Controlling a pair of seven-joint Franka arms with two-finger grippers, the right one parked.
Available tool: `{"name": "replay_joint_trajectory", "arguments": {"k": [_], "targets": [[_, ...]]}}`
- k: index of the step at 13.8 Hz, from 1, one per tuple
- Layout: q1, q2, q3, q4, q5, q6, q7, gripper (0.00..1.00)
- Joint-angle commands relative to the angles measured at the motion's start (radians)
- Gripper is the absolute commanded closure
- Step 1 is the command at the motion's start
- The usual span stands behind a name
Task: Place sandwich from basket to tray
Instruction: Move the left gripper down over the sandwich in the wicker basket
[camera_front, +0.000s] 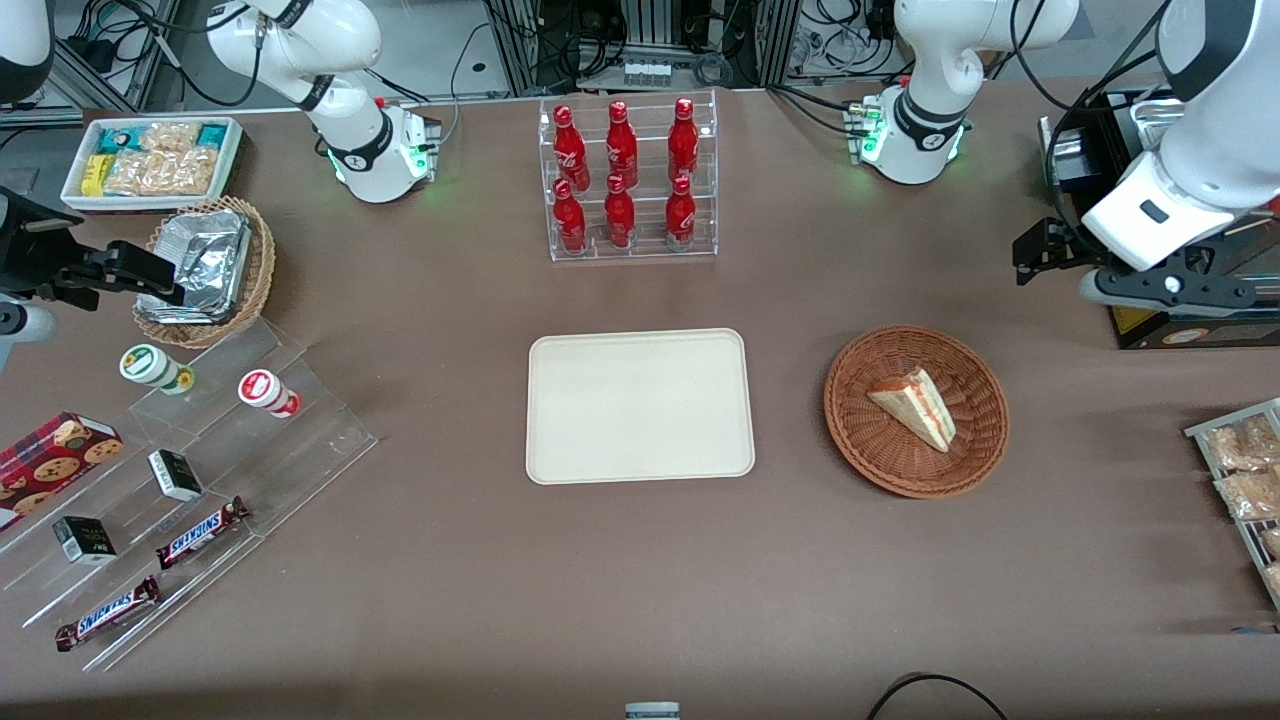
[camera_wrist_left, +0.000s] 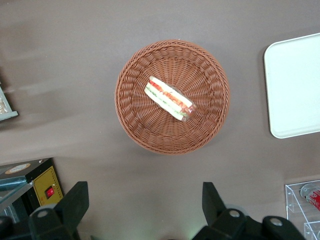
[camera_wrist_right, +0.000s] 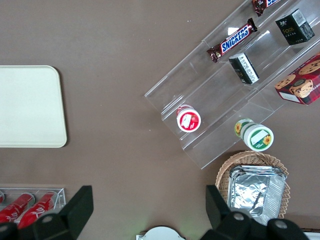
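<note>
The sandwich (camera_front: 915, 405) (camera_wrist_left: 169, 98) is a pale triangular wedge with red, orange and green layers, lying inside the round reddish-brown basket (camera_front: 850, 420) (camera_wrist_left: 135, 115). Beside the basket, toward the parked arm's end, the cream tray (camera_front: 640, 405) (camera_wrist_left: 295, 85) (camera_wrist_right: 30, 105) holds nothing. My gripper (camera_front: 1040, 250) (camera_wrist_left: 145, 205) hangs above the table, farther from the front camera than the basket and toward the working arm's end. It is open, its fingers spread wide, with only bare table between them.
A clear rack of red bottles (camera_front: 630, 180) stands farther back than the tray. A black box (camera_front: 1180, 325) sits under my arm. A wire rack of snack packets (camera_front: 1240, 470) is at the table edge. A stepped acrylic stand (camera_front: 180, 470) and a foil-filled tan basket (camera_front: 205, 265) lie toward the parked arm's end.
</note>
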Motion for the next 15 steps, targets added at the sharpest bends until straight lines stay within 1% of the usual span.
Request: {"name": "replay_joint_trajectory", "arguments": {"k": [1, 4, 8, 10, 12, 15], "targets": [[-0.005, 0.028, -0.009, 0.042, 0.003, -0.002, -0.033, 0.0], [-0.005, 0.068, -0.012, 0.033, -0.009, -0.007, -0.031, 0.0], [-0.02, 0.149, -0.016, -0.028, -0.011, 0.007, -0.036, 0.0], [-0.02, 0.188, -0.016, -0.056, -0.01, 0.061, -0.045, 0.0], [-0.02, 0.182, -0.016, -0.142, -0.01, 0.171, -0.102, 0.0], [-0.037, 0.179, -0.018, -0.246, -0.003, 0.29, -0.207, 0.0]]}}
